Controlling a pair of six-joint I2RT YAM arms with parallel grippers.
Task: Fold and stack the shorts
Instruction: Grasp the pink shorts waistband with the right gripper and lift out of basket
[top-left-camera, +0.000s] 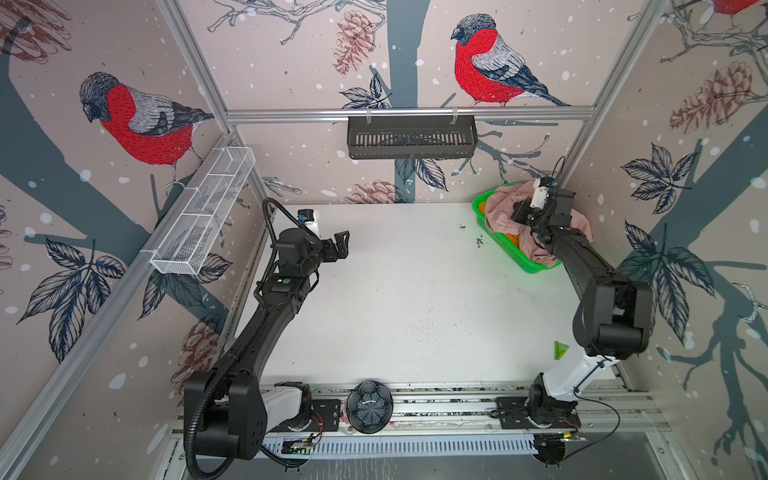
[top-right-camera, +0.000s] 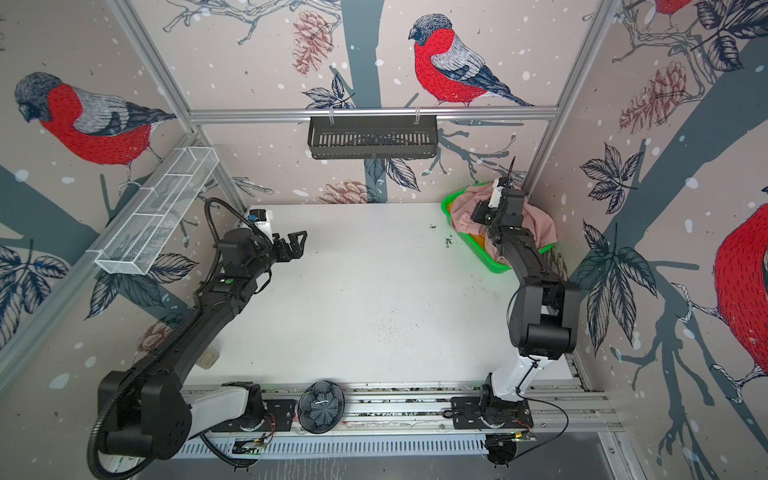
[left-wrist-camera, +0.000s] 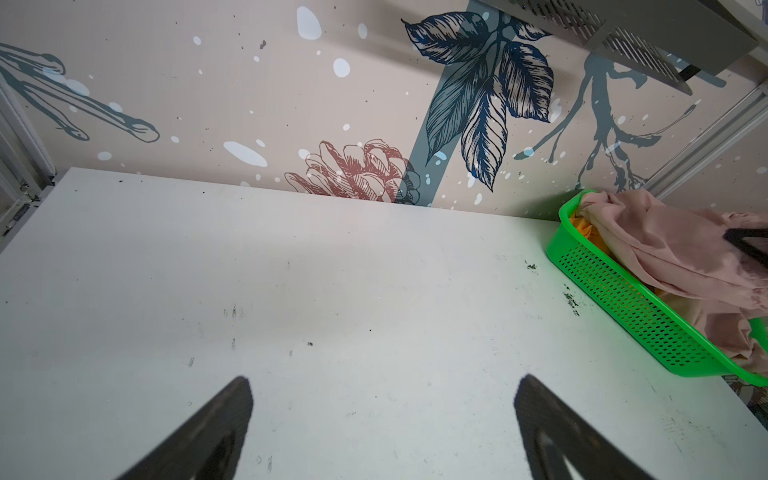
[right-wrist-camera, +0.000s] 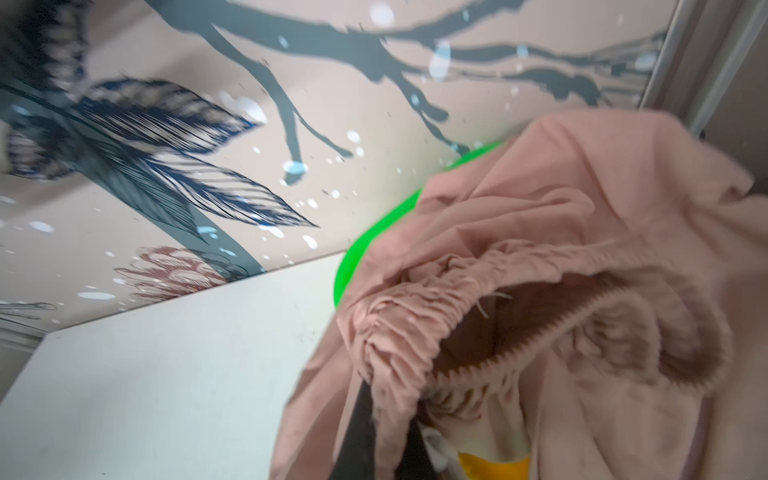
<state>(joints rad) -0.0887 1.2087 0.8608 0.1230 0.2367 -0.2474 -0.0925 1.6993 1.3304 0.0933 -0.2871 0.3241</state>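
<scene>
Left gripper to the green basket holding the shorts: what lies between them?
Only bare white table lies between the left gripper and green basket, plus a few dark specks near the basket; both top views show it.

both top views overlook the whole table (top-left-camera: 395, 291).

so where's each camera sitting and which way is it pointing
A top view: high over the arm-base edge, looking down at the table; both arms show, left end effector open.
A top view: its stereo twin, same aim; both arms show, right end effector in the green basket.
Left wrist: low over the table, facing the back wall; its fingers show, apart.
Right wrist: at the basket, facing the pink shorts; its fingers pinch the waistband.
Shared: both wrist views show basket and pink shorts.
</scene>
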